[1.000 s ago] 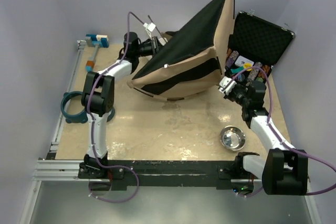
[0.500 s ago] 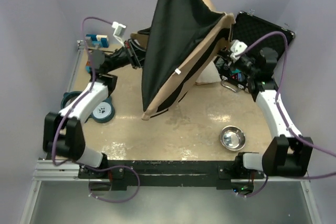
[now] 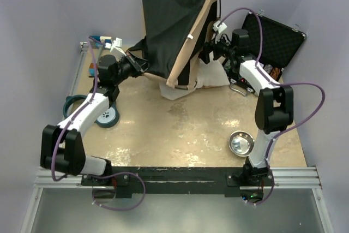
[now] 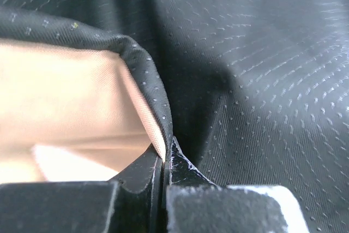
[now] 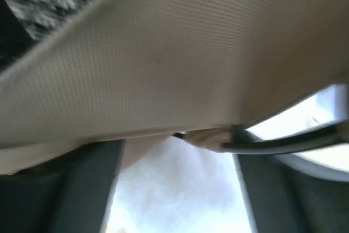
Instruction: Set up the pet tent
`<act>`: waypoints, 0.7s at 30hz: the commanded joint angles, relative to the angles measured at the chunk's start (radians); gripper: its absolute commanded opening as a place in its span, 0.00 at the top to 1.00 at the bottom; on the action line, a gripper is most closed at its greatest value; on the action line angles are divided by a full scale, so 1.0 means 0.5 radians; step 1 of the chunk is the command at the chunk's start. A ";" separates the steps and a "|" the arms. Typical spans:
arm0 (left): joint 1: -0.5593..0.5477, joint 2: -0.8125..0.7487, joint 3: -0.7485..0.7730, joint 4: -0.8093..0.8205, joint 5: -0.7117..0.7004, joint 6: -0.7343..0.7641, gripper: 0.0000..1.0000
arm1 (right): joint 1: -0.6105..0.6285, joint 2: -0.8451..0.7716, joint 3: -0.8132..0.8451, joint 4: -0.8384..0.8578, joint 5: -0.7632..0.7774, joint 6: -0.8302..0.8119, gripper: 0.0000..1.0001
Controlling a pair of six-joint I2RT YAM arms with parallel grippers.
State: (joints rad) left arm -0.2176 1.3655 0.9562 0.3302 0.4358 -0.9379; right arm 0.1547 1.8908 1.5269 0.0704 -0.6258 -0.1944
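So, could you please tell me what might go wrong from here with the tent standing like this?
The right hand is open, so only the left hand pinches the pet tent, by its trimmed edge; that thin grip may slip. If the upright tent tips rightward, it could strike the open case.
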 commanded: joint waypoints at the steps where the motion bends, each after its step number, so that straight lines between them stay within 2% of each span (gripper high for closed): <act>1: -0.056 0.162 0.192 0.058 -0.249 -0.109 1.00 | -0.110 -0.035 0.171 -0.300 0.236 0.033 0.02; 2: -0.059 0.186 0.223 0.070 -0.261 -0.109 1.00 | -0.165 -0.054 0.131 -0.337 0.197 0.002 0.01; 5: -0.059 0.236 0.257 0.122 -0.277 -0.143 1.00 | -0.208 -0.097 0.045 -0.515 0.325 -0.185 0.01; 10: -0.059 0.239 0.223 0.168 -0.289 -0.201 1.00 | -0.303 -0.195 0.002 -0.723 0.218 -0.261 0.02; 17: -0.059 0.217 0.186 0.257 -0.261 -0.220 1.00 | -0.392 -0.253 -0.013 -0.665 -0.064 -0.261 0.02; 21: -0.059 0.199 0.226 0.223 -0.319 -0.226 1.00 | -0.478 -0.443 -0.172 -0.479 -0.221 -0.323 0.01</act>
State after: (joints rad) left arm -0.2436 1.5070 1.0260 0.3775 0.2974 -1.0378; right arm -0.0502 1.7897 1.5036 -0.2478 -0.6235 -0.3138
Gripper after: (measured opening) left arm 0.018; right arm 0.985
